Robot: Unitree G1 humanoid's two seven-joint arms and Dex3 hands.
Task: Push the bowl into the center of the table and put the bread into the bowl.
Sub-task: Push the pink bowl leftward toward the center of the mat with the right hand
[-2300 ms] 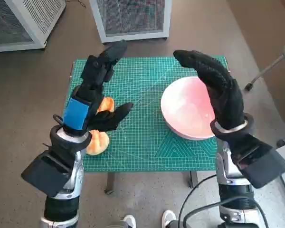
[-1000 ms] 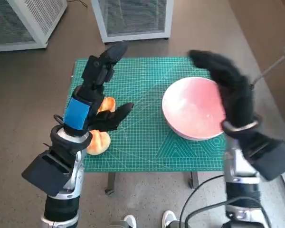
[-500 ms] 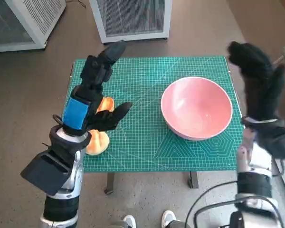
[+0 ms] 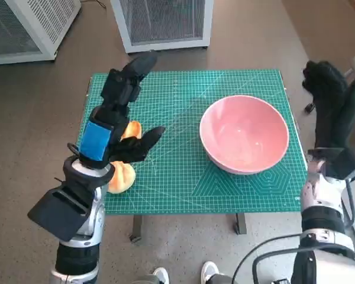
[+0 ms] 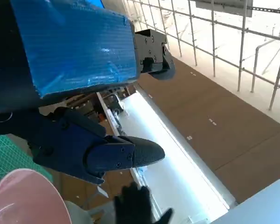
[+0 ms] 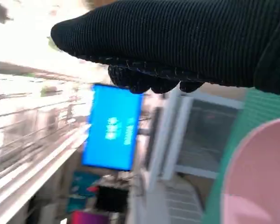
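Right hand [image 4: 332, 112] now off to the right of the table edge, beyond the bowl [image 4: 244, 134]; 2.3 s ago over the bowl's rim, then swung outward. Bowl, bread and left hand unchanged across frames.

Head view: pink bowl on the green cutting mat [image 4: 177, 118], right of centre, upright, nothing inside. Right hand raised beside the bowl, apart from it, holding nothing, fingers loosely extended upward. Left hand [image 4: 115, 121] raised above the mat's left part, fingers spread wide, thumb out toward the mat's middle, holding nothing. Bread [image 4: 123, 171] on the mat near its left front corner, partly hidden under the left hand and wrist; orange-tan, two lobes showing. White mesh cabinets [image 4: 163, 23] on the floor past the table's far side.

Left wrist view: blue-taped back of left hand [image 5: 74, 51] and black fingers [image 5: 116, 151] spread, nothing between them; slice of pink bowl [image 5: 28, 198] and right glove [image 5: 137, 207] beyond; no bread visible here.

Right wrist view: glove [image 6: 177, 42] as dark band, finger spread cannot be told from here; bowl rim [image 6: 256, 172], mat strip [image 6: 266, 107] and a blue screen [image 6: 113, 128], blurred.
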